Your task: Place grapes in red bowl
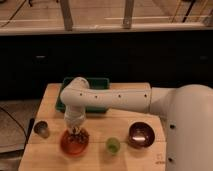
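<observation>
The red bowl sits near the table's front left, glossy and orange-red. My gripper points straight down over the middle of it, at the end of the white arm that reaches in from the right. A small dark cluster, the grapes, shows at the fingertips just above the bowl's inside. The gripper is shut on the grapes.
On the wooden table a green tray lies at the back, partly behind the arm. A small metal cup stands left of the red bowl. Right of it are a small green cup and a dark maroon bowl.
</observation>
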